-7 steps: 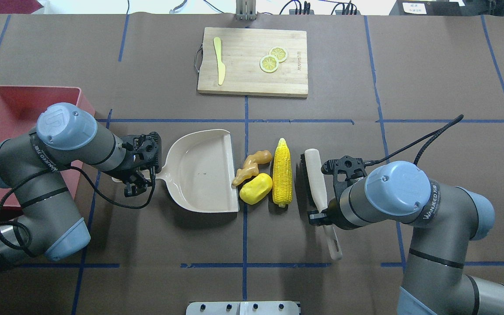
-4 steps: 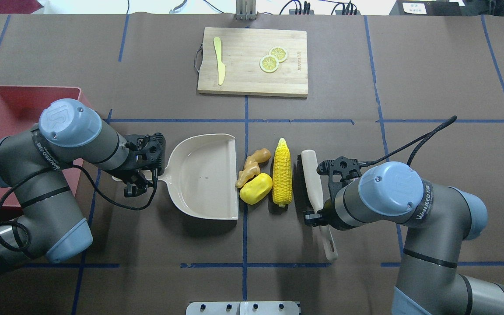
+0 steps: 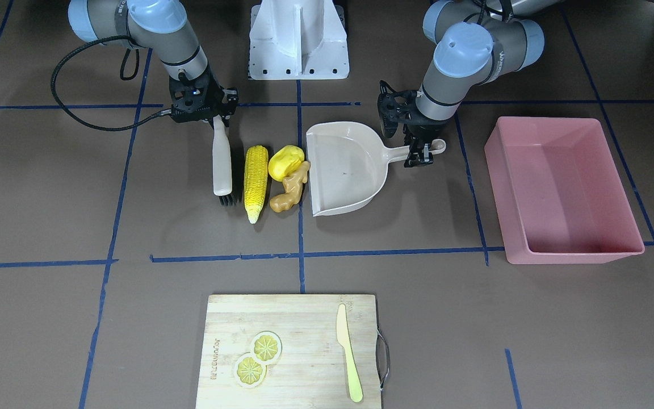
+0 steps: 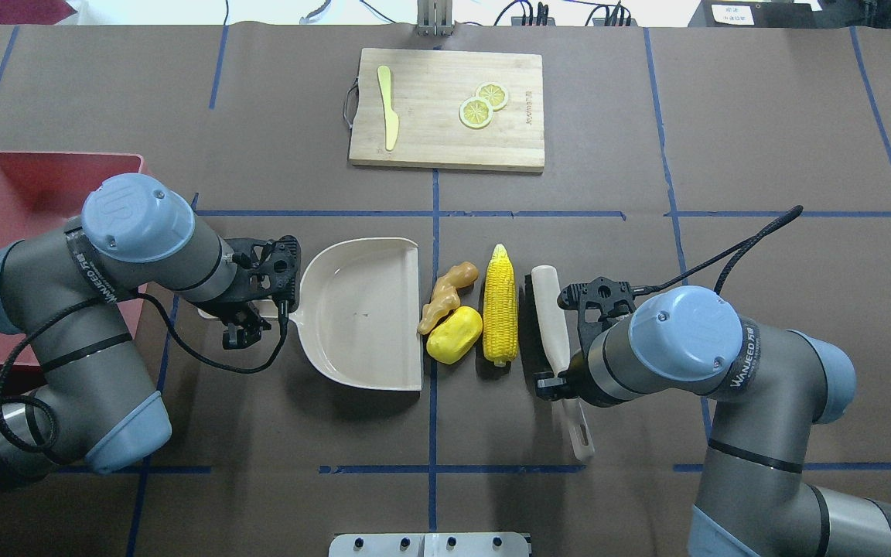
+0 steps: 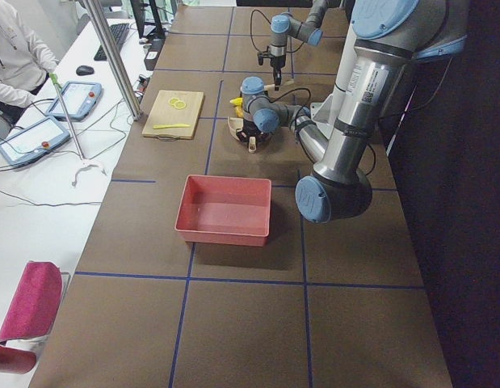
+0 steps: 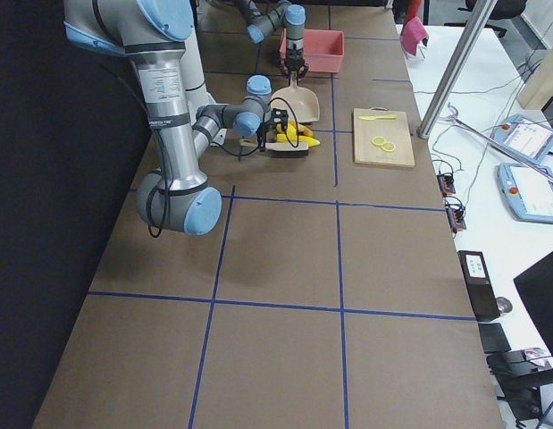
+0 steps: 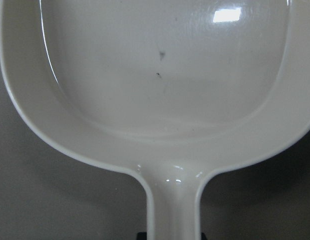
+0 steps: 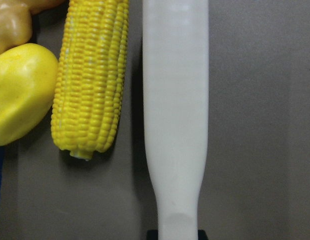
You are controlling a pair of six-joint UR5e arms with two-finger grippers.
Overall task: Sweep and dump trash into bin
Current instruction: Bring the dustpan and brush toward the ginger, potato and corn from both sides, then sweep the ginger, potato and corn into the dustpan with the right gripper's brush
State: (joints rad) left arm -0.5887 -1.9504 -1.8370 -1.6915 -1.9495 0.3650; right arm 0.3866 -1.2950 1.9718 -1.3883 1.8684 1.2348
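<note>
Our left gripper (image 3: 419,149) is pinched on the handle of the beige dustpan (image 4: 360,309), whose open lip faces the trash. Our right gripper (image 3: 217,116) is clamped on the handle of the white brush (image 4: 550,309), which runs alongside the corn cob (image 4: 500,305), just beside it. We see the corn cob between the brush and the other two pieces, the yellow potato-like lump (image 4: 453,334) and the ginger root (image 4: 445,294), which touch each other right at the dustpan's lip, while the pink bin (image 3: 571,253) sits well apart on our left, beyond the dustpan's handle.
</note>
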